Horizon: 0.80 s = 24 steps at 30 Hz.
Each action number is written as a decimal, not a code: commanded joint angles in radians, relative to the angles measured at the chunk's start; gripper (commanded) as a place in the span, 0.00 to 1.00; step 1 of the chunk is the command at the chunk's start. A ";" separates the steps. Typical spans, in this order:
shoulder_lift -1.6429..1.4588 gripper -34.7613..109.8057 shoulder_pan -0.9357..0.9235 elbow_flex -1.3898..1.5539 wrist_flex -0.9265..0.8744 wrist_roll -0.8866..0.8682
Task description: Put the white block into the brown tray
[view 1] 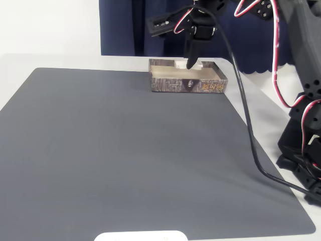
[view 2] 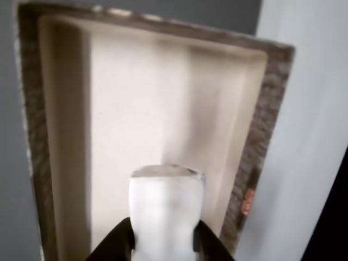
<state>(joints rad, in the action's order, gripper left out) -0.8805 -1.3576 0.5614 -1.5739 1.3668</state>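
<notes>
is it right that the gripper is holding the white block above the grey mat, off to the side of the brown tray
Not quite. The gripper does hold the white block, but over the brown tray, not the grey mat. The wrist view shows the tray's pale inside directly beneath the block, and the fixed view has the gripper reaching down over the tray.

White block (view 2: 166,209) upright between the jaws over the brown tray's (view 1: 170,85) cream inside.

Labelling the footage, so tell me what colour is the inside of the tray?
Pale cream inside the brown tray, clearest in the wrist view; its outer sides are dark brown wood-grain.
</notes>
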 commanded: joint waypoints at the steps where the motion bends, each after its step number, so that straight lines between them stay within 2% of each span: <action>1: -0.009 0.25 0.009 -0.046 -0.005 0.032; 24: 0.129 0.37 0.029 -0.158 0.009 -0.160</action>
<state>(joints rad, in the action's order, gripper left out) -0.7486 -1.3376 0.4479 -1.5739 1.2441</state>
